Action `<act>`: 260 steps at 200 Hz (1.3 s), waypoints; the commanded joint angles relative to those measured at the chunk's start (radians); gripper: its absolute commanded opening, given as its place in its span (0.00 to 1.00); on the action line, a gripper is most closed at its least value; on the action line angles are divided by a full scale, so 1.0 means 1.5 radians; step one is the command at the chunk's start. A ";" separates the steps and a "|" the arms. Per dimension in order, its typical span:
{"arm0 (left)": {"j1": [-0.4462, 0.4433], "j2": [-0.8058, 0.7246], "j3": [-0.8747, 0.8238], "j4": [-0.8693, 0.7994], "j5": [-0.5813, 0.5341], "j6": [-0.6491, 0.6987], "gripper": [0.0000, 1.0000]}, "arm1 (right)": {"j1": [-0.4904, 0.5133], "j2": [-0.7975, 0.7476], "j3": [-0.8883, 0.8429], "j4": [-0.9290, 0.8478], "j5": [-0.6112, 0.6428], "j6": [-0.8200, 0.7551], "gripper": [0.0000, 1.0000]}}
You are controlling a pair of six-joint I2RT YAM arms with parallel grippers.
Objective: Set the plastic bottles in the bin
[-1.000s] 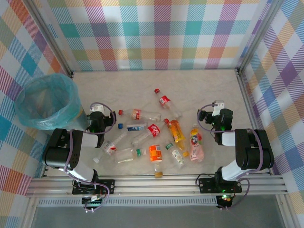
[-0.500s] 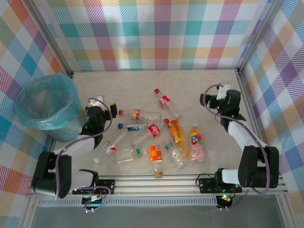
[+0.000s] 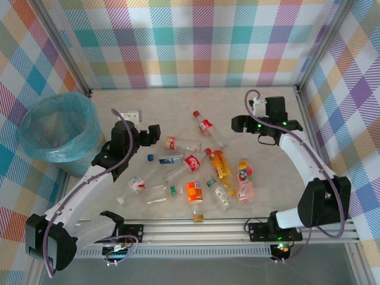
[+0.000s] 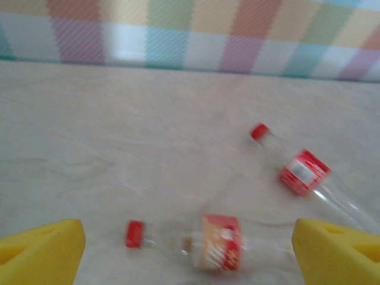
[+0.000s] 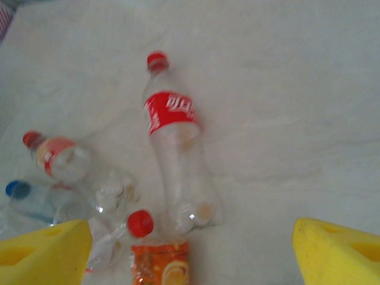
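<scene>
Several plastic bottles lie scattered mid-table. My left gripper (image 3: 153, 135) hangs open just left of a clear bottle (image 3: 178, 143) with a red cap and red label. In the left wrist view that bottle (image 4: 221, 242) lies on the table between my yellow fingertips (image 4: 41, 252), untouched. My right gripper (image 3: 240, 123) is open, right of another red-capped bottle (image 3: 208, 127). The right wrist view has that bottle (image 5: 172, 148) ahead and an orange bottle (image 5: 160, 261) near the fingers (image 5: 338, 252). The grey bin (image 3: 56, 127) with its teal bag stands at the far left.
More bottles lie nearer the arm bases: a blue-capped one (image 3: 169, 159), an orange one (image 3: 221, 163), a pink and yellow one (image 3: 243, 172) and an orange-labelled one (image 3: 195, 191). Chequered walls close off the back and both sides. Bare tabletop (image 3: 178, 107) lies behind the bottles.
Both arms have stretched away from their bases. The left gripper moved forward and right to the red-labelled bottle. The right gripper moved far and left toward the bottles.
</scene>
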 commanded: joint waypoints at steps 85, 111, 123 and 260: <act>-0.070 -0.016 0.092 -0.249 0.178 -0.133 0.88 | 0.107 0.280 0.217 -0.164 0.060 -0.047 0.84; -0.070 -0.011 0.100 -0.272 0.194 -0.143 0.88 | 0.117 0.345 0.268 -0.185 0.064 -0.072 0.82; -0.071 -0.006 0.106 -0.282 0.197 -0.143 0.88 | 0.119 0.373 0.287 -0.193 0.072 -0.080 0.83; -0.071 -0.021 0.114 -0.290 0.190 -0.159 0.89 | 0.135 0.494 0.363 -0.209 0.090 -0.160 0.68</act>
